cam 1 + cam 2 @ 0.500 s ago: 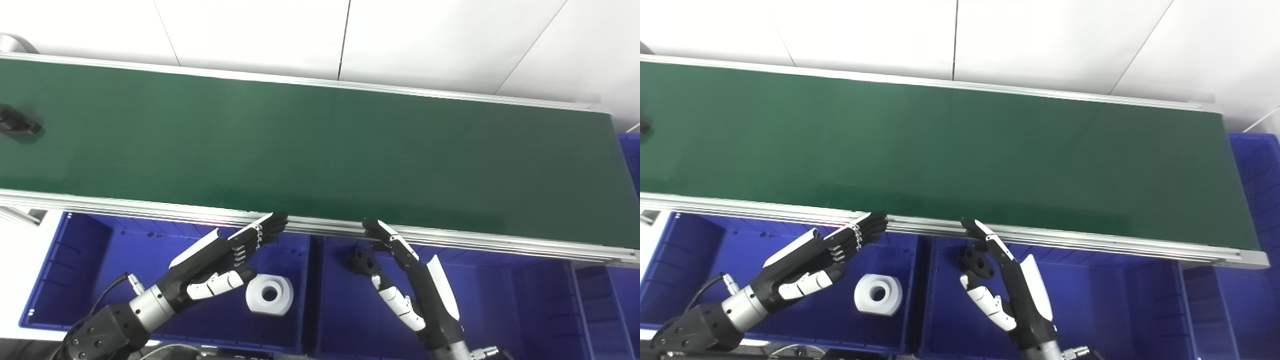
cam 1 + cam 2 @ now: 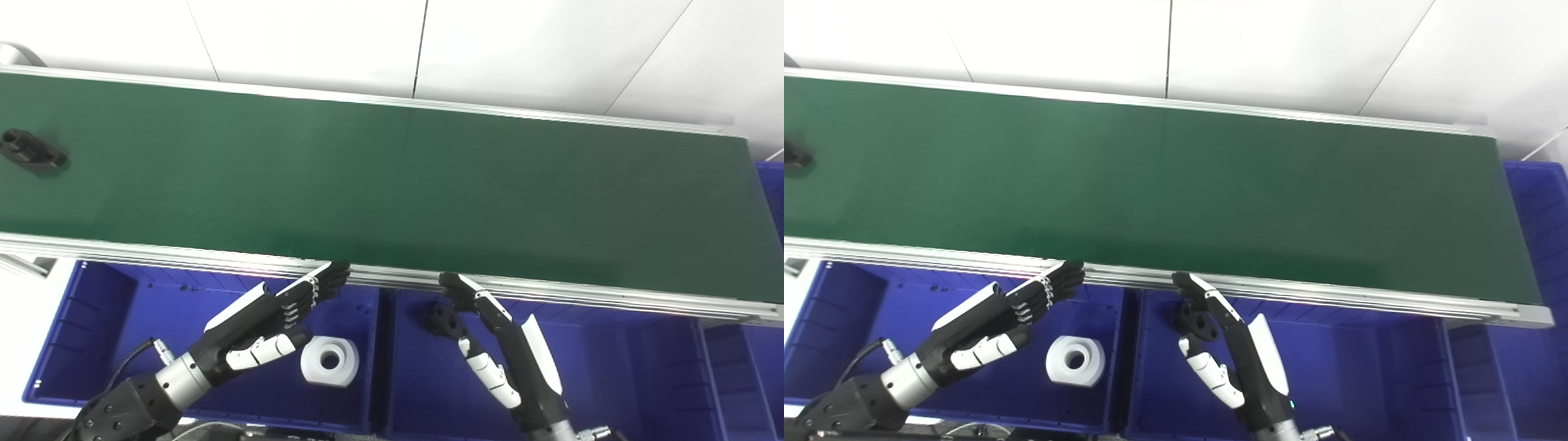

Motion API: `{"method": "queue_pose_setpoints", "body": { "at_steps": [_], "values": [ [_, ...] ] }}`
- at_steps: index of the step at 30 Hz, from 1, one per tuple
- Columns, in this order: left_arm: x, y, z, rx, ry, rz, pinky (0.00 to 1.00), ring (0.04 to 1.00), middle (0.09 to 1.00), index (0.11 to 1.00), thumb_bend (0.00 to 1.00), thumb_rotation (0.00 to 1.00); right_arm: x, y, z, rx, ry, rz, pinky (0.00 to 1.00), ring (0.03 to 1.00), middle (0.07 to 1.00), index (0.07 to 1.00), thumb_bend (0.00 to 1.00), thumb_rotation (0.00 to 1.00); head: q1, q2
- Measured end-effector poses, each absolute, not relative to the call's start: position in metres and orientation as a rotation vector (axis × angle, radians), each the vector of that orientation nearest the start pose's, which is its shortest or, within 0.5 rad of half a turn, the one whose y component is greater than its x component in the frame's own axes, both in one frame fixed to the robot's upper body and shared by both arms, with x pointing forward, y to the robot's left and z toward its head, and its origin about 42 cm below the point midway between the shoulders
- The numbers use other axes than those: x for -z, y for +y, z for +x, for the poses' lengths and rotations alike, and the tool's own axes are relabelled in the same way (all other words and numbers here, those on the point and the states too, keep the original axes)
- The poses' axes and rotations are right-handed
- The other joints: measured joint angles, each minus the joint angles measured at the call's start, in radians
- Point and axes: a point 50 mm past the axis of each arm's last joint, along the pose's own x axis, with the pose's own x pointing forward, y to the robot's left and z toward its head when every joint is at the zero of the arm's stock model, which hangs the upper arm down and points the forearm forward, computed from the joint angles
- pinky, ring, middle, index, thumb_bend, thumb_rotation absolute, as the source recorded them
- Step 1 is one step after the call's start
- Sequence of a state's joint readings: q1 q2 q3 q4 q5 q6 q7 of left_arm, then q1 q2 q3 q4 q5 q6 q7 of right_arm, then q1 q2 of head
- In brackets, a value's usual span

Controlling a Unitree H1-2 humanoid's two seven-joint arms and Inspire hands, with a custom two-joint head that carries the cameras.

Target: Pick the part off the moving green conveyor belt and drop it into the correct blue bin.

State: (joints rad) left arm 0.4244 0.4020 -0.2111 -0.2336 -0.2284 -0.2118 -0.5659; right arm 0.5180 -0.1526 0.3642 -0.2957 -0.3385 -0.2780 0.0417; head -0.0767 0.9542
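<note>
A black flanged part (image 2: 32, 152) lies at the far left of the green conveyor belt (image 2: 392, 184); in the right eye view only its tip (image 2: 795, 159) shows at the picture's edge. My left hand (image 2: 269, 315) hovers open over the left blue bin (image 2: 98, 324), fingers stretched toward the belt's near rail. Open too, my right hand (image 2: 490, 343) hangs over the middle blue bin (image 2: 612, 380), its fingertips close to the rail. Both hands hold nothing and are far from the part.
A white ring-shaped part (image 2: 331, 361) rests in the left bin. A black flanged part (image 2: 442, 318) lies in the middle bin, just behind my right hand. Another blue bin (image 2: 1537, 202) stands past the belt's right end. An aluminium rail (image 2: 184, 254) edges the belt.
The black part on the belt has travelled a little to the right, further into view. My right hand has shifted slightly left; my left hand has barely moved.
</note>
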Motion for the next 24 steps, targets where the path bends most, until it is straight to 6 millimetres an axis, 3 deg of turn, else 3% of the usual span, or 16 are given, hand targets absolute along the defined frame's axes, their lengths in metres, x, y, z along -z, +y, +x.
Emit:
{"method": "queue_pose_setpoints", "body": {
  "at_steps": [24],
  "values": [
    [-0.0931,0.2586,0.1241,0.764,0.057,0.068,1.0,1.0,1.0,1.0,0.4,0.74,-0.0913,-0.1664,0.0985,-0.393,-0.076,-0.29,0.75,0.8,0.827,0.843,0.53,0.98,0.02,0.008]
  ]
}}
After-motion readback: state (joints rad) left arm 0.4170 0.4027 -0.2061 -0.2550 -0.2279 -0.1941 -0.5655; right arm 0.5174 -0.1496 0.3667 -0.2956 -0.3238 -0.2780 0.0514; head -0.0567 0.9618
